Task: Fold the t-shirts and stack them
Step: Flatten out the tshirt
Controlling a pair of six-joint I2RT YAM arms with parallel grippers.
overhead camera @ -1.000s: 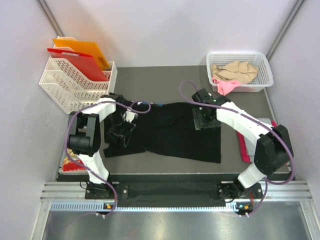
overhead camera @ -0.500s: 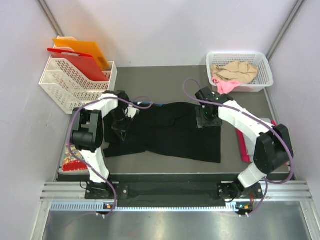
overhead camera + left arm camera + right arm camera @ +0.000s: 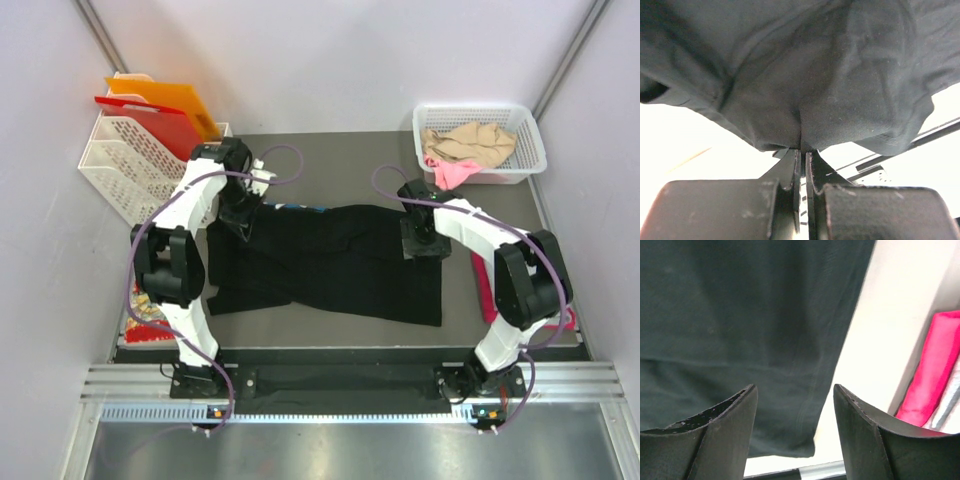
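Note:
A large black t-shirt [image 3: 330, 262] lies spread across the middle of the table. My left gripper [image 3: 243, 215] is at its far left corner, shut on a pinch of the black cloth [image 3: 815, 75] that bunches up from the fingertips [image 3: 795, 155]. My right gripper [image 3: 420, 243] hovers open over the shirt's right edge; black cloth [image 3: 740, 315] and its hem show between the spread fingers [image 3: 735, 405]. Beige [image 3: 465, 140] and pink [image 3: 452, 173] t-shirts lie crumpled in the basket. A folded magenta-pink cloth [image 3: 930, 370] lies at the table's right side [image 3: 487, 290].
The white basket [image 3: 530, 128] stands at the back right. A white file rack [image 3: 140, 170] with a red folder [image 3: 165, 128] and an orange folder [image 3: 175, 100] stands at the back left. A small red patterned card [image 3: 145, 325] lies at the near left edge.
My left gripper has shut on the shirt's left part and moved toward the far side, drawing that corner with it. My right gripper has drifted slightly right, still open.

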